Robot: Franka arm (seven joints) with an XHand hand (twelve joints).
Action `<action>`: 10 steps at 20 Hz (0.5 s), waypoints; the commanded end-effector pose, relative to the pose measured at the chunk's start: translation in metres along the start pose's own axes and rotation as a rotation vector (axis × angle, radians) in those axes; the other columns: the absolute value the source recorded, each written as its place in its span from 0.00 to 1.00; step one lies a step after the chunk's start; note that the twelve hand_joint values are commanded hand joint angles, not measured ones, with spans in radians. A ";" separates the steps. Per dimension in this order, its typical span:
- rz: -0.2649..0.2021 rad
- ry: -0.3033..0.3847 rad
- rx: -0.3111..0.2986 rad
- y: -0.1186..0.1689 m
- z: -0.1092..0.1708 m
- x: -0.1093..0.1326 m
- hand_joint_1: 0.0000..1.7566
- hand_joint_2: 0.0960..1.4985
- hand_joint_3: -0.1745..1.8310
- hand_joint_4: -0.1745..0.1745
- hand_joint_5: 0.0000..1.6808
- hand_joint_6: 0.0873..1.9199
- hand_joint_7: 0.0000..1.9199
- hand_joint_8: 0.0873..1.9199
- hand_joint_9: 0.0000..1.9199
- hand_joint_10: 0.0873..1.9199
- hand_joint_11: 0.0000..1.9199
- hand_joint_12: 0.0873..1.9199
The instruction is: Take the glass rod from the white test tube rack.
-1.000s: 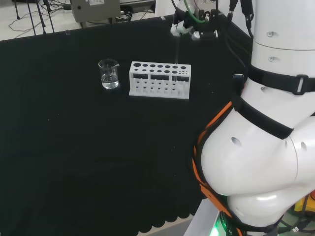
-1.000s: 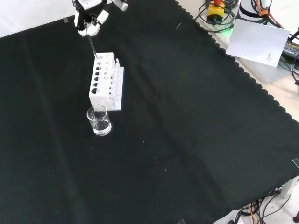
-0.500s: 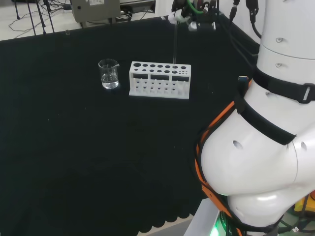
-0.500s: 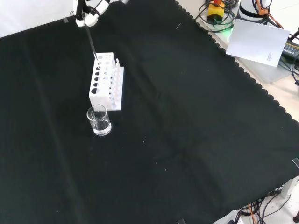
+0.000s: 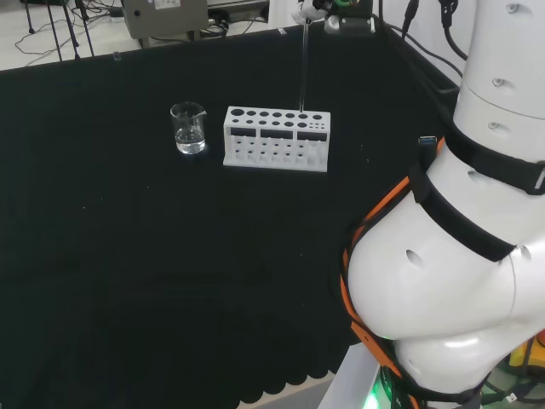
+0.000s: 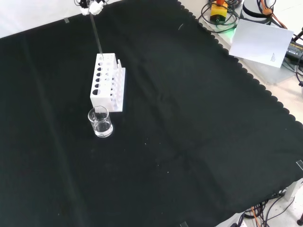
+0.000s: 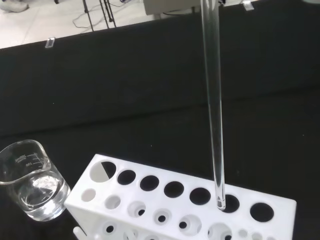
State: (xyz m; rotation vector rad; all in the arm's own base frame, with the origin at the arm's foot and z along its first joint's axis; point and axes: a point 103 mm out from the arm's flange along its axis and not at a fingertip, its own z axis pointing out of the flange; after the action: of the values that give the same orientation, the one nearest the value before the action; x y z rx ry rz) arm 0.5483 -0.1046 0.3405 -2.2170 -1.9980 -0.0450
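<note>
1 glass rod (image 7: 212,100), 1 rack (image 7: 150,200), 1 beaker (image 7: 32,180).

head view: taken from behind and above the arm, looking down over the bench.
front view: taken from the opposite side, looking down.
wrist view: taken close above.
shared: white test tube rack (image 5: 276,138) (image 6: 107,82) (image 7: 190,205).

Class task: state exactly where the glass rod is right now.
In the head view the glass rod hangs upright from the hand at the top edge, its lower tip at a hole near the white test tube rack's right end.

Clear, glossy glass rod (image 7: 212,100) gleams over the matt white plastic rack (image 7: 180,205); smooth transparent beaker (image 7: 31,179); matt black cloth (image 6: 189,118) drapes the counter.
</note>
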 end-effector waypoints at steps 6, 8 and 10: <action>-0.010 -0.022 -0.019 -0.032 -0.022 0.025 0.74 0.72 0.00 0.00 0.71 0.15 0.63 0.48 0.88 0.28 0.87 0.33; -0.032 -0.011 -0.031 -0.034 -0.023 0.031 0.74 0.72 0.00 0.00 0.71 0.15 0.62 0.48 0.88 0.28 0.87 0.33; -0.050 -0.008 -0.035 -0.035 -0.023 0.036 0.74 0.72 0.00 0.00 0.71 0.14 0.62 0.48 0.88 0.28 0.87 0.33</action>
State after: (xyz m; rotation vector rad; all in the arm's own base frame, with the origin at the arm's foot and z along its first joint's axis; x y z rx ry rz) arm 0.5326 -0.0824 0.3626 -2.2222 -2.0282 -0.0322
